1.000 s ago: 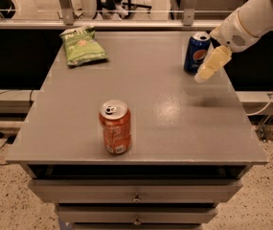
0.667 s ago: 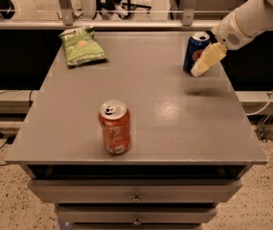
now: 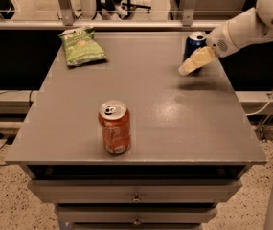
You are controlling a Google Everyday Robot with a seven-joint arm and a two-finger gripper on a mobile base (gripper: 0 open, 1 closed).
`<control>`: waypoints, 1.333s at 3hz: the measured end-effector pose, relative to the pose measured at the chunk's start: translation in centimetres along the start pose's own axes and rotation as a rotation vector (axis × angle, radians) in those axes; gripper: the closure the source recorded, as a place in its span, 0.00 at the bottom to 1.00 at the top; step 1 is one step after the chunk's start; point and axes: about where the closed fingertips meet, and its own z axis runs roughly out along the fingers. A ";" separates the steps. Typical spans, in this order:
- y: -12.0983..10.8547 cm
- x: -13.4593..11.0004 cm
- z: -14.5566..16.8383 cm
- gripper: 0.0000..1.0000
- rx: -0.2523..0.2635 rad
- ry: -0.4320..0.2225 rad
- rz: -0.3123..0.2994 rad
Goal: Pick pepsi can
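Observation:
The pepsi can (image 3: 192, 43), dark blue with a silver top, stands upright near the table's far right edge. My gripper (image 3: 189, 66) reaches in from the right on a white arm. Its cream fingers (image 3: 197, 60) lie in front of the can and cover the can's lower part, pointing down-left. The can's logo is hidden behind them.
An orange can (image 3: 115, 127) stands upright at the front middle of the grey table (image 3: 174, 128). A green chip bag (image 3: 81, 46) lies at the far left. Drawers sit below the table's front edge. A rail and a cable run behind and right of the table.
My gripper has moved left and a little down, from beside the pepsi can's right to across its front. The cans and the bag have not moved.

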 end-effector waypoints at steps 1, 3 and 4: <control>0.3 -0.3 0.0 0.00 -0.062 -0.097 0.062; -1.4 -0.7 -0.7 0.39 -0.117 -0.301 0.203; -1.3 -2.1 -0.6 0.62 -0.140 -0.369 0.213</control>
